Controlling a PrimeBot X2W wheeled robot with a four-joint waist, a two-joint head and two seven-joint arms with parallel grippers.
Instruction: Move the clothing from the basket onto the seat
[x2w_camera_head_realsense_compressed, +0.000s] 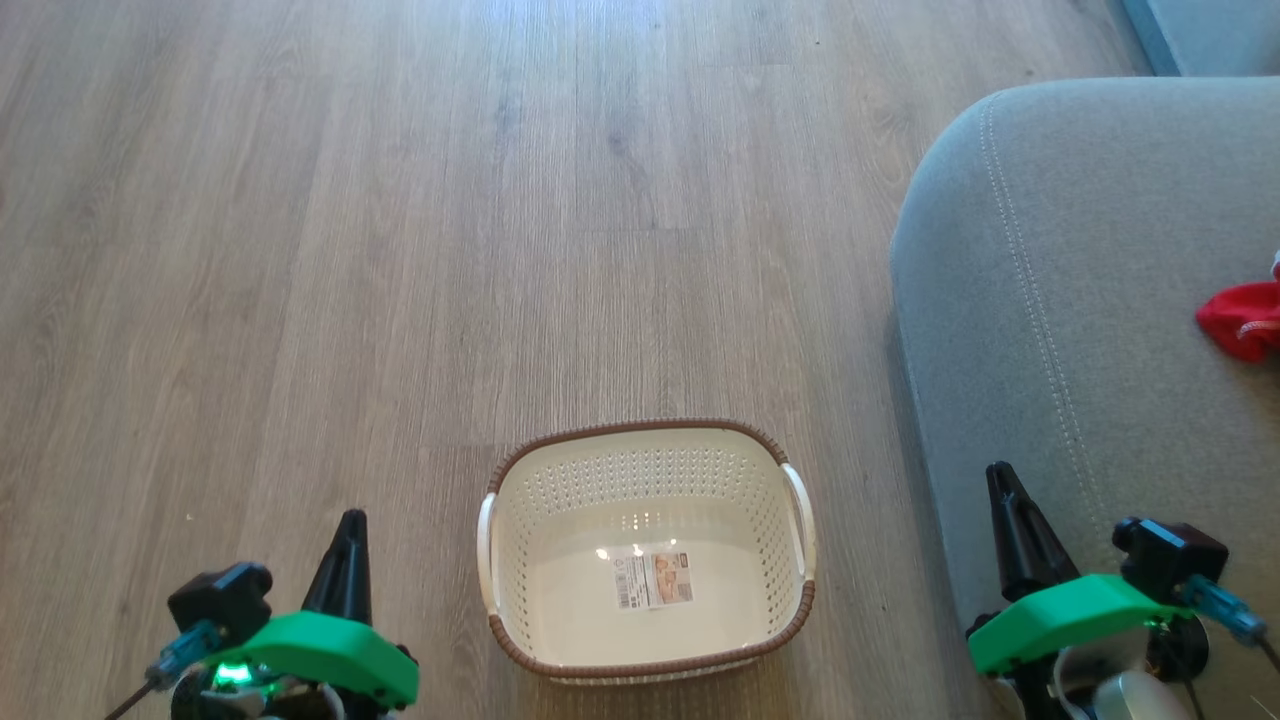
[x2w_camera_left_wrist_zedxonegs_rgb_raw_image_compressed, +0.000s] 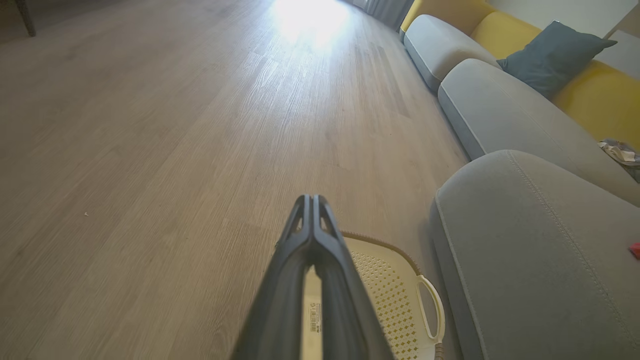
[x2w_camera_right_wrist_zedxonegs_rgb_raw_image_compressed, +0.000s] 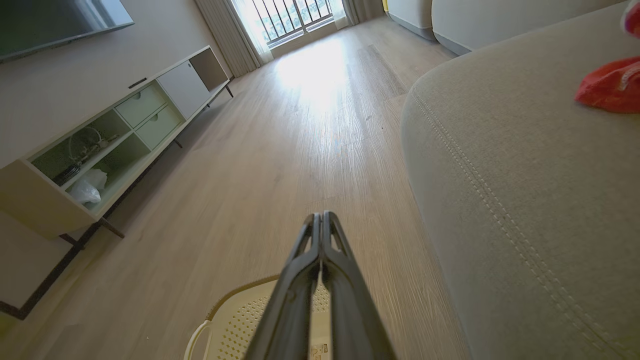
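The cream basket (x2w_camera_head_realsense_compressed: 520, 520) with its brown rim stands on the floor between my arms; inside it I see just a label sticker. Red-and-white clothing (x2w_camera_head_realsense_compressed: 1245, 318) lies on the grey seat (x2w_camera_head_realsense_compressed: 1060, 300) at the right edge, partly cut off. My left gripper (x2w_camera_head_realsense_compressed: 350, 522) is shut and holds nothing, left of the basket. My right gripper (x2w_camera_head_realsense_compressed: 998, 475) is shut too, over the seat's front edge. In the left wrist view the left gripper (x2w_camera_left_wrist_zedxonegs_rgb_raw_image_compressed: 312, 199) points over the basket (x2w_camera_left_wrist_zedxonegs_rgb_raw_image_compressed: 390, 300) beside the seat (x2w_camera_left_wrist_zedxonegs_rgb_raw_image_compressed: 525, 240). The right wrist view has the right gripper (x2w_camera_right_wrist_zedxonegs_rgb_raw_image_compressed: 320, 216), the seat (x2w_camera_right_wrist_zedxonegs_rgb_raw_image_compressed: 525, 175) and the clothing (x2w_camera_right_wrist_zedxonegs_rgb_raw_image_compressed: 607, 85).
Wooden floor (x2w_camera_head_realsense_compressed: 400, 250) stretches ahead and to the left. A low TV cabinet (x2w_camera_right_wrist_zedxonegs_rgb_raw_image_compressed: 115, 130) stands along the wall. More grey cushions (x2w_camera_left_wrist_zedxonegs_rgb_raw_image_compressed: 500, 110) with a yellow back and a dark pillow (x2w_camera_left_wrist_zedxonegs_rgb_raw_image_compressed: 550, 55) continue beyond the seat.
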